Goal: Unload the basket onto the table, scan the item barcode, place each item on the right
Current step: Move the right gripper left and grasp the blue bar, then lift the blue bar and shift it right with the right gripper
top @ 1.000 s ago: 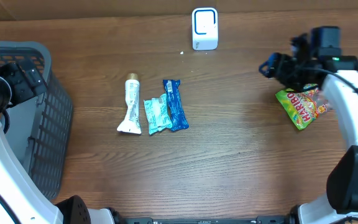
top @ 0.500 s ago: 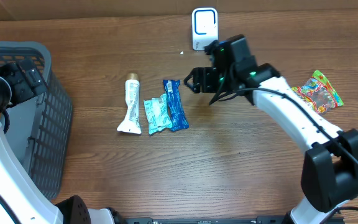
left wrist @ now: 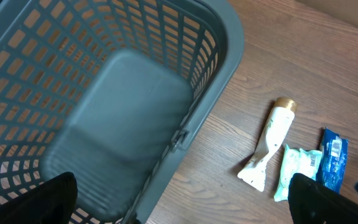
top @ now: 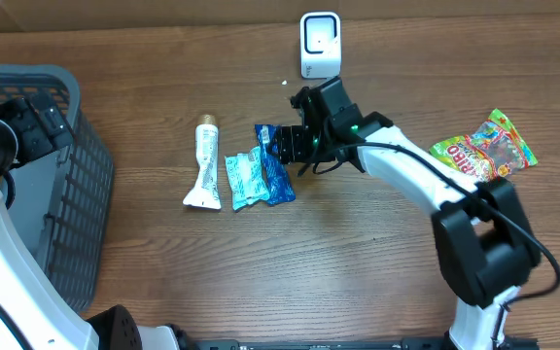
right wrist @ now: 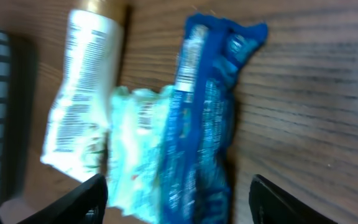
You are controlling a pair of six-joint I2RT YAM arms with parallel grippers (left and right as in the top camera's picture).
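Three items lie side by side mid-table: a white tube, a teal packet and a blue packet. My right gripper hovers open just over the blue packet's far end. In the right wrist view the blue packet lies between the spread fingers, with the teal packet and tube to its left; the right gripper holds nothing. The white scanner stands at the back. My left gripper hangs open over the basket, and the left wrist view shows that left gripper empty.
A grey plastic basket fills the left edge, its rim close under the left wrist. A Haribo candy bag lies on the table at the right. Bare wood runs along the front.
My right arm has swung from the far right, beside the Haribo bag, across to the blue packet, and its jaws have narrowed slightly. The left arm has not moved.
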